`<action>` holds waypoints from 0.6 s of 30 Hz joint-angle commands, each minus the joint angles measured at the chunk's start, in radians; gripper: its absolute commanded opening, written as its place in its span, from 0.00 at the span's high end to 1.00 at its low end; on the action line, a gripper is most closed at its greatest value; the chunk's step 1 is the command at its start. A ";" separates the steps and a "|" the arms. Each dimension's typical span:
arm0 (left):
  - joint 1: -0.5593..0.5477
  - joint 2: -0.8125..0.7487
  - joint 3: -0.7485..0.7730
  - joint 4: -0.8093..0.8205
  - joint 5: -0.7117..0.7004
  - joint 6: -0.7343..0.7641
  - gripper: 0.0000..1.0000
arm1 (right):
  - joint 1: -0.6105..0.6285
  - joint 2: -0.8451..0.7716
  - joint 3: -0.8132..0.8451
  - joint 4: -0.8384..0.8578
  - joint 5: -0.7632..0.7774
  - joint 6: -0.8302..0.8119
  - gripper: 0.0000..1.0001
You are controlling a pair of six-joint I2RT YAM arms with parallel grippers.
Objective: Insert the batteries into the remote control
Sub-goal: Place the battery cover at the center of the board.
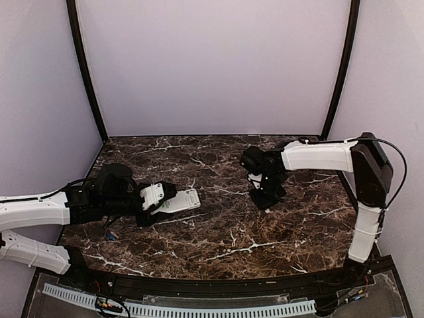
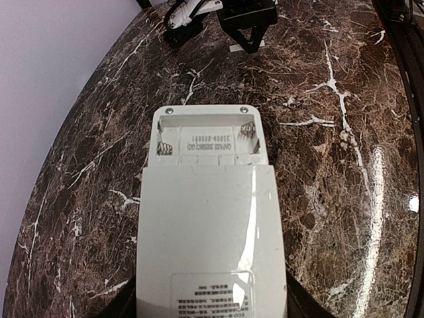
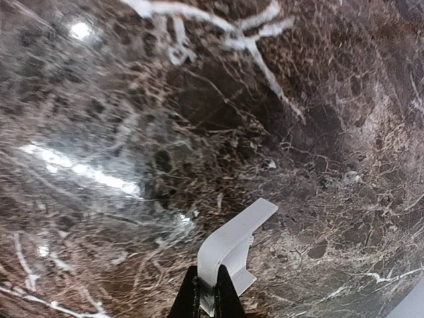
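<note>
Left end effector [image 1: 154,198] grips the remote [image 2: 209,225] well above the counter [image 1: 218,232]. The remote is smooth white plastic, rectangular, back side up. Its battery bay is open and empty, with coil springs at the ends. The printed code inside is upside down and not cleanly legible.

Right end effector [image 3: 205,297] is closed on a bent white plastic piece [image 3: 233,244].

Battery [image 1: 111,234] is a blue speck by the left arm.

The counter is glossy dark-brown marble with white veins. Walls are pale lilac.
</note>
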 commanded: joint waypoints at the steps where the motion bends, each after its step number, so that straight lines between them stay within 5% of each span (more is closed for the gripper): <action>1: -0.003 -0.010 0.017 -0.004 -0.002 -0.001 1.00 | -0.001 0.063 -0.013 -0.055 0.084 -0.031 1.00; 7: -0.002 -0.020 0.016 -0.003 0.008 0.001 1.00 | -0.001 0.138 -0.027 -0.024 -0.003 -0.046 0.99; 12: -0.002 -0.023 0.014 -0.001 0.008 0.002 1.00 | -0.001 0.124 -0.023 -0.011 -0.045 -0.049 0.77; 18: -0.003 -0.030 0.014 -0.002 0.016 0.001 1.00 | -0.001 0.060 0.019 -0.005 -0.114 -0.063 0.75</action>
